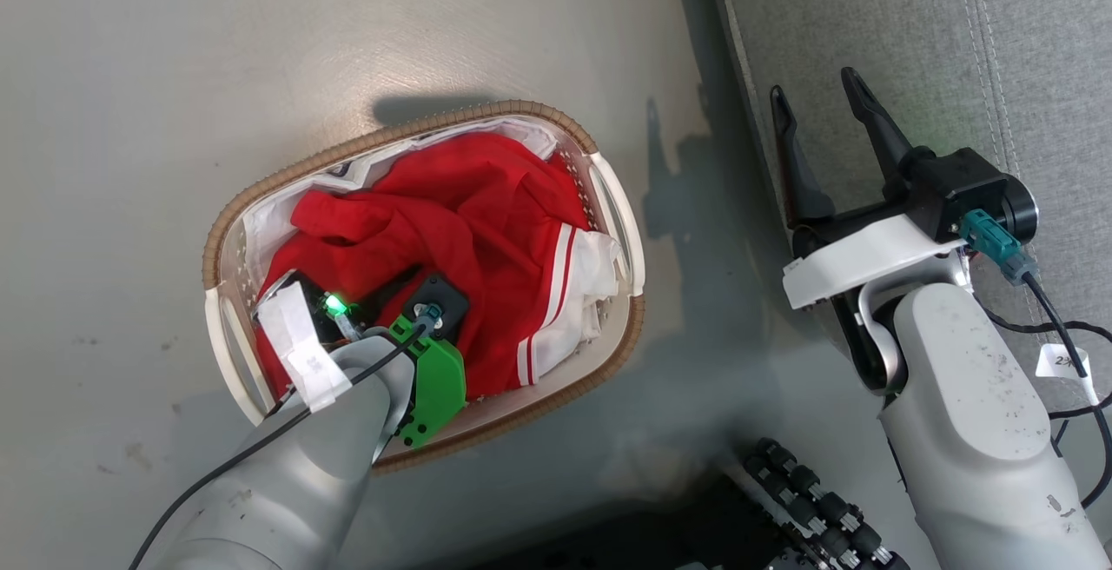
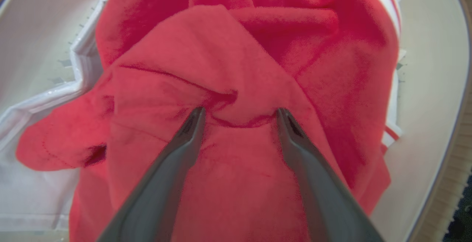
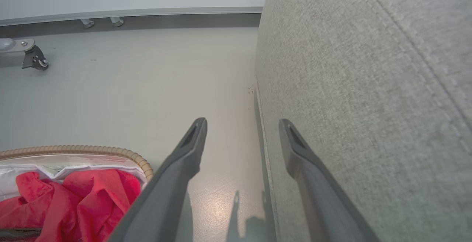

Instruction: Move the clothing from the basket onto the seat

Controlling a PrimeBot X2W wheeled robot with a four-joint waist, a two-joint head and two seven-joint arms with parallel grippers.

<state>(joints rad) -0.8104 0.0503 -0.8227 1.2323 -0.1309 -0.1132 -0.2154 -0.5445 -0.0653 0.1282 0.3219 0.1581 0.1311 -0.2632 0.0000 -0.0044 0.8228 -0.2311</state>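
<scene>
The basket (image 1: 512, 107) stands on the floor, left of the seat (image 1: 869, 14). Crumpled red clothing (image 1: 486, 205) with white stripes fills it. My left arm (image 1: 347, 414) reaches down into the basket and its wrist hides the fingers in the head view. In the left wrist view my left gripper (image 2: 239, 114) is open; both tips press into the clothing (image 2: 221, 57), with a raised fold between them. My right gripper (image 1: 814, 85) hangs open and empty at the seat's front edge. The right wrist view shows my right gripper (image 3: 241, 124) between floor and seat (image 3: 368, 105), with the basket (image 3: 110, 149) at lower left.
A white glossy liner (image 2: 37, 105) lies under the clothing along the basket wall. My base's black rollers (image 1: 808, 500) sit at the bottom, between basket and seat. A caster (image 3: 35, 55) and a baseboard (image 3: 147, 13) lie far across the bare grey floor (image 3: 147, 79).
</scene>
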